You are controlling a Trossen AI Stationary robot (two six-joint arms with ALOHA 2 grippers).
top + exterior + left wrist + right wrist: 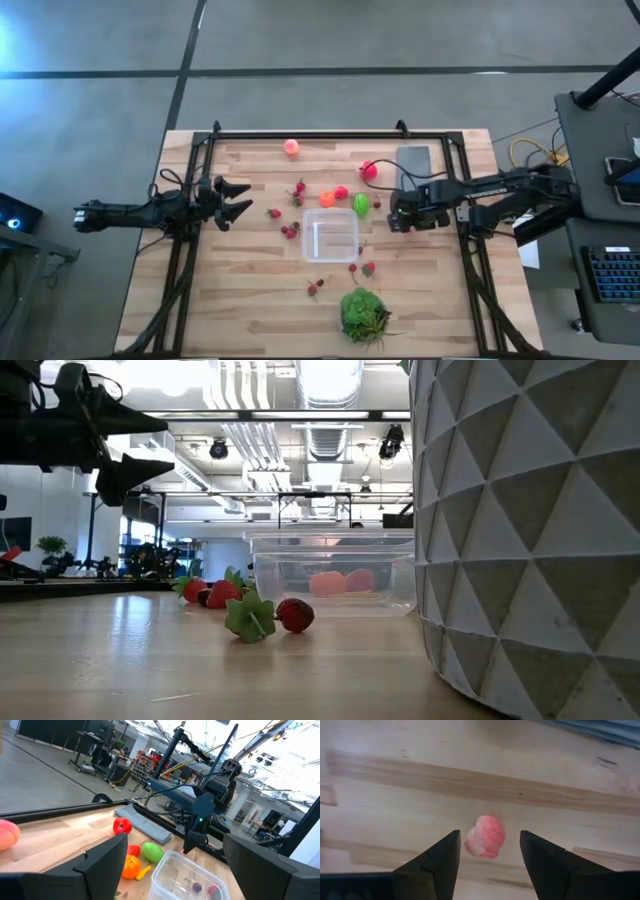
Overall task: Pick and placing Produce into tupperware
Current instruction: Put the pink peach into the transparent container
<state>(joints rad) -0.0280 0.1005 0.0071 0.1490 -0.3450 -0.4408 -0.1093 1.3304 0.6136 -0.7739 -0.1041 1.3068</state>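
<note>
Currently: right gripper point(487, 852) fingers parted, straddling small red berry point(485, 837) for pickup beside tupperware point(330, 235); left gripper point(238, 199) spread wide, idle.

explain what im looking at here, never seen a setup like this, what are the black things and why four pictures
The black things are two robot arms at a wooden table, each ending in a two-finger gripper. One picture looks straight down, one sits at table-top level, and one camera rides on each arm's wrist.

On the table lie small toy fruits and vegetables: a pink peach, a lime-green piece, tiny red berries and a leafy green bunch. They go into the clear container in the middle.

The left gripper waits above the table's left side, jaws open and empty. The right gripper is just right of the lime-green piece, its jaws apart around a small red berry on the wood, not touching it.
</note>
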